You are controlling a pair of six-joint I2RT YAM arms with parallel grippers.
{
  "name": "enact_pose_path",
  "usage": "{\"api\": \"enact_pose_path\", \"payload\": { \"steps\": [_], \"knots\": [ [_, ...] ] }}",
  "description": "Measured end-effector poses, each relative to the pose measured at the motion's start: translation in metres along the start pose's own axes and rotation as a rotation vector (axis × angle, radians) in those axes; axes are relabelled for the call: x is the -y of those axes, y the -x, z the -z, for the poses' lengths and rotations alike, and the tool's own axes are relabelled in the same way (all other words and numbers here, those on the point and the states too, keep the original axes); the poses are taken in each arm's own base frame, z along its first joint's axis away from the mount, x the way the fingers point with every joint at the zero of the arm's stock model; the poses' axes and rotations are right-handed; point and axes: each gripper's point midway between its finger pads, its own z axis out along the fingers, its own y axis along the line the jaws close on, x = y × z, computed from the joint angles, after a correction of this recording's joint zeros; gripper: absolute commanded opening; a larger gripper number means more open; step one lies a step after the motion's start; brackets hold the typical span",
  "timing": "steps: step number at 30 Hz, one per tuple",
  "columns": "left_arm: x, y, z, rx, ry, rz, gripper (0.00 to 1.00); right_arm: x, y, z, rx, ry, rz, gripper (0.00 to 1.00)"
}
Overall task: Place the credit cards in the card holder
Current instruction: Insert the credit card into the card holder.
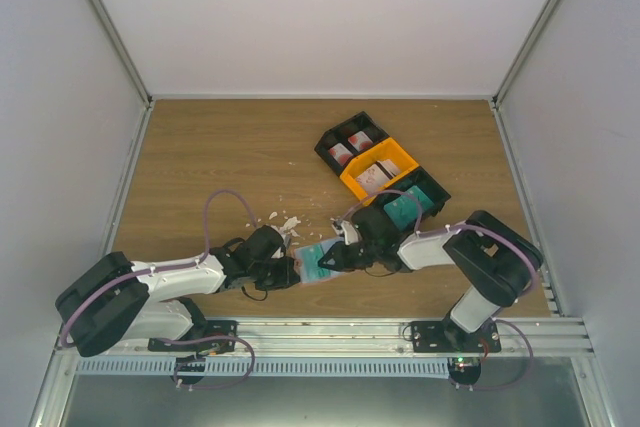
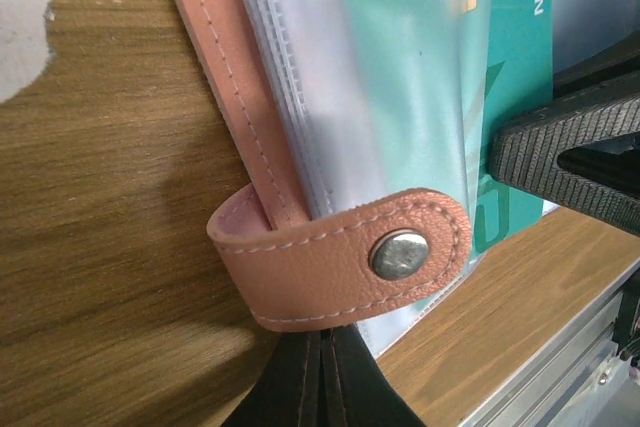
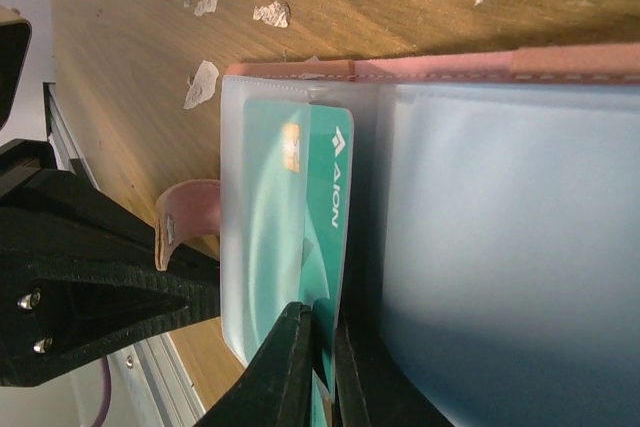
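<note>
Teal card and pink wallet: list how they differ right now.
The teal card is printed plastic; the wallet is pink and stitched, with clear sleeves. The card sits partly inside a sleeve; the wallet lies open on the table. The right hand pinches the card; the left hand grips the wallet's strap. Both are flat and rectangular.

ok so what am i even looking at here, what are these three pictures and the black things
Two robot arms are bolted to a metal rail along the edge of a wooden table. One picture looks down from above; the other two come from cameras on each wrist. The left gripper pinches the strap side of an open pink wallet, and the right gripper holds a green card partly inside a clear sleeve. White crumbs and black and orange bins with more cards also sit on the table.
</note>
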Motion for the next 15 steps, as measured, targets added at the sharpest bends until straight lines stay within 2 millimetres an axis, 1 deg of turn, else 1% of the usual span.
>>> {"api": "enact_pose_path", "payload": {
  "steps": [2,3,7,10,12,15],
  "knots": [
    [0.000,0.000,0.000,0.000,0.001,0.000,0.01,-0.001,0.000,-0.001,-0.002,0.001,0.002,0.09],
    [0.000,0.000,0.000,-0.001,0.001,0.000,0.01,-0.001,0.001,-0.002,-0.001,-0.001,0.003,0.12],
    [0.000,0.000,0.000,-0.001,0.000,-0.002,0.01,-0.003,0.001,-0.001,0.006,-0.031,0.013,0.31],
    [0.001,0.000,0.000,0.002,-0.002,-0.006,0.01,-0.007,0.000,0.005,0.020,-0.084,0.038,0.44],
    [0.001,0.001,0.000,0.003,-0.004,-0.007,0.01,-0.007,0.001,0.011,0.029,-0.124,0.045,0.47],
    [0.001,0.001,0.000,0.003,-0.004,-0.008,0.01,-0.005,0.003,0.016,0.035,-0.175,0.047,0.48]
  ]
}}
